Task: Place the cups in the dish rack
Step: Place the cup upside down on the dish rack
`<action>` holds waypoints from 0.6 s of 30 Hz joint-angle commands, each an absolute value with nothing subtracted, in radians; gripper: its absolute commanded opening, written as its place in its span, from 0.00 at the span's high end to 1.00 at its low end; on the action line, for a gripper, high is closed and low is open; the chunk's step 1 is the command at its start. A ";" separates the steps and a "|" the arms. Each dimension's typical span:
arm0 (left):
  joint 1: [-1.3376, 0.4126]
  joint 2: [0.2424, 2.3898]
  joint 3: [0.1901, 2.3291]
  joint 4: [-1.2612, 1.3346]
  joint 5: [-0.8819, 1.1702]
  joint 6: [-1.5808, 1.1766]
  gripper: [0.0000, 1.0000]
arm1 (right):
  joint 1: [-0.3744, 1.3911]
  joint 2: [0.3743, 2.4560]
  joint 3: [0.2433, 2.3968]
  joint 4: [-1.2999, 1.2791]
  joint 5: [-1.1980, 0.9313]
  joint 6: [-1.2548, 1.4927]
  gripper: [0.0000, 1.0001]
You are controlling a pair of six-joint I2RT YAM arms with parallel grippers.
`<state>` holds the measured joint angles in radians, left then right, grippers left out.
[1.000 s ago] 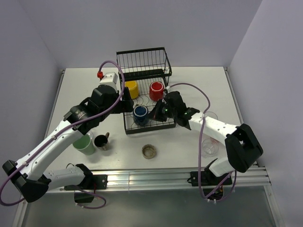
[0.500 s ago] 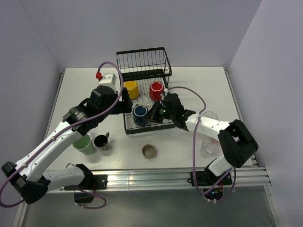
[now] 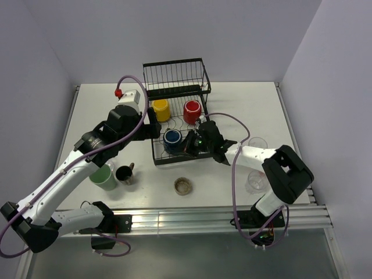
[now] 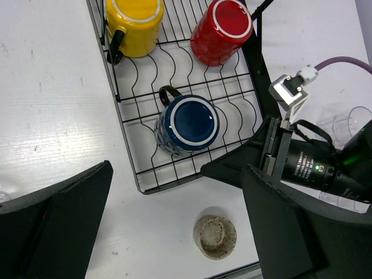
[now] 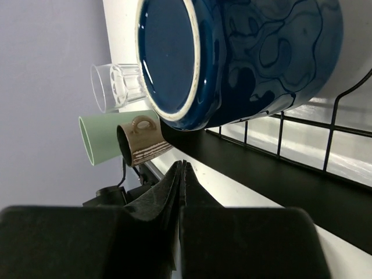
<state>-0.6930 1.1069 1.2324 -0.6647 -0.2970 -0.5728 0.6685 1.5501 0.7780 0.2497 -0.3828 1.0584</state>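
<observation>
Right end effector (image 5: pixel 182 174): fingers pressed together and pinching nothing. Its tips lie low at the near frame of the dish rack (image 3: pixel 174 60).
Navy mug (image 5: pixel 232 58): in the rack, just ahead of and above those shut tips, leaning on the wavy wires. Whether the tips touch it cannot be told.
Left end effector (image 3: pixel 156 127): spread wide and empty, hanging over the rack's left edge, with the navy mug below and a little ahead of it.
Already racked: yellow mug (image 3: pixel 161 109) and red mug (image 3: pixel 192 111), both beyond the navy one as seen from either end effector.
Not yet racked, on the counter (image 3: pixel 232 104): green tumbler (image 3: pixel 103 177) and black mug (image 3: pixel 124 173) sit behind the left end effector. The low brownish glass (image 3: pixel 183 186) is behind the right one, toward the bases. Two clear glasses (image 3: pixel 256 144) are off to the right end effector's right, well apart from it, and another is by the green tumbler.
Handling, mugs: likely glazed ceramic, so stiff, weighty for their size and slick. A pinch across the wall at the rim, or on the handle, looks the safest hold.
Handling, glasses: probably light, slippery and breakable, so best taken across the wall near the rim with a gentle squeeze.
Change from a second ago: the right arm has stretched further left. Its end effector has slid from the navy mug's right side down toward the rack's near edge. The left arm has drawn back slightly leftward. No cup has moved.
</observation>
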 commanded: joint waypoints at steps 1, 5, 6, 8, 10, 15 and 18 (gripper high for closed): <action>-0.684 1.075 1.246 -0.669 -0.281 -0.583 0.01 | 0.686 1.572 0.781 0.325 -0.379 1.078 1.00; -0.680 1.071 1.243 -0.670 -0.281 -0.581 0.01 | 0.690 1.592 0.782 0.350 -0.382 1.091 1.00; -0.678 1.071 1.241 -0.670 -0.279 -0.581 0.01 | 0.690 1.598 0.784 0.350 -0.382 1.092 1.00; -0.677 1.074 1.239 -0.670 -0.275 -0.580 0.01 | 0.690 1.601 0.785 0.351 -0.379 1.094 1.00; -0.673 1.078 1.239 -0.669 -0.268 -0.578 0.01 | 0.692 1.606 0.787 0.353 -0.374 1.095 1.00; -0.670 1.078 1.241 -0.672 -0.270 -0.575 0.01 | 0.690 1.631 0.798 0.359 -0.368 1.104 1.00; -0.667 1.072 1.238 -0.672 -0.270 -0.575 0.01 | 0.689 1.647 0.808 0.367 -0.367 1.111 1.00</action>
<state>-0.6746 1.0935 1.2324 -0.6758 -0.2848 -0.5724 0.6846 1.6291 0.7788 0.3149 -0.3813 1.0966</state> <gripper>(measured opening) 0.992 0.007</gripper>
